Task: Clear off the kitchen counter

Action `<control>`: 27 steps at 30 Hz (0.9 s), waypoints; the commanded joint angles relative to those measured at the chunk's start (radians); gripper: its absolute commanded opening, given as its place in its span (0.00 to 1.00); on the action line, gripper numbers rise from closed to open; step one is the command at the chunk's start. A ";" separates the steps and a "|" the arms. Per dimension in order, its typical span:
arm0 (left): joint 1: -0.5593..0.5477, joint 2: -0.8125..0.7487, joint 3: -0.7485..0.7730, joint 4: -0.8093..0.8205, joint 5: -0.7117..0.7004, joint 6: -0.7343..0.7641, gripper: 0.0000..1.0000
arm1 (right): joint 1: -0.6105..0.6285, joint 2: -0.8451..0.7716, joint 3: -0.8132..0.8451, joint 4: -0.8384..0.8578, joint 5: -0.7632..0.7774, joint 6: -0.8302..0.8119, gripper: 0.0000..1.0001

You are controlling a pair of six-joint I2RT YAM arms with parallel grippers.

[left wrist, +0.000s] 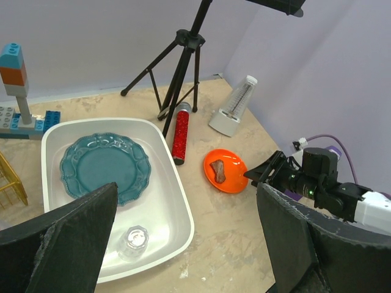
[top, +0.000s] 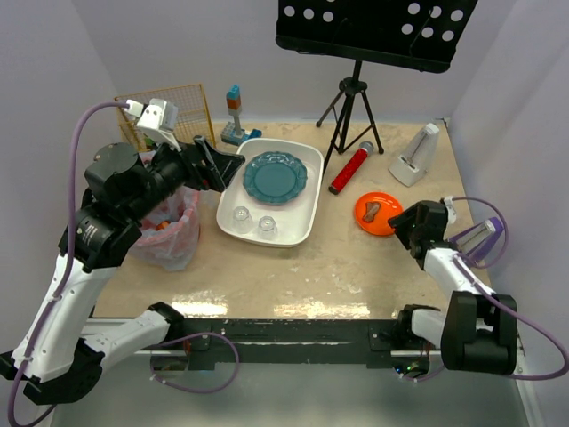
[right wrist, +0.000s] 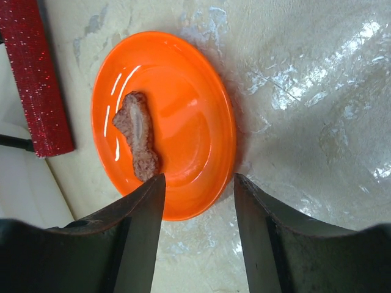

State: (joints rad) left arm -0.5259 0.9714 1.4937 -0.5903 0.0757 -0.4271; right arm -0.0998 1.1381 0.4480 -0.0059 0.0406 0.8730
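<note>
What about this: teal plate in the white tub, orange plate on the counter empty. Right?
No: the orange plate on the counter holds a brown food piece, per the right wrist view. The teal plate is in the white tub.

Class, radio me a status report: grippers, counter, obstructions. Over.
Left gripper open above white tub. Right gripper open at orange plate rim. Kitchen counter not cleared. Nothing blocking it.

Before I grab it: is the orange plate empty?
Not empty. The orange plate holds one brown food piece, seen clearly in the right wrist view.
</note>
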 commanded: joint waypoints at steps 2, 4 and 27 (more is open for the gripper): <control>0.001 0.007 0.002 0.047 0.019 -0.001 1.00 | -0.011 0.051 -0.017 0.079 -0.018 -0.026 0.53; 0.003 0.007 0.002 0.049 0.019 -0.001 1.00 | -0.014 0.077 -0.022 0.101 -0.024 -0.028 0.52; 0.001 0.016 -0.012 0.056 0.016 -0.004 1.00 | -0.028 0.227 -0.022 0.192 -0.039 -0.040 0.10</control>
State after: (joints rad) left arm -0.5259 0.9871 1.4929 -0.5842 0.0792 -0.4271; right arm -0.1257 1.3701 0.4397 0.2028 0.0082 0.8524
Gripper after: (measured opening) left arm 0.997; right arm 0.192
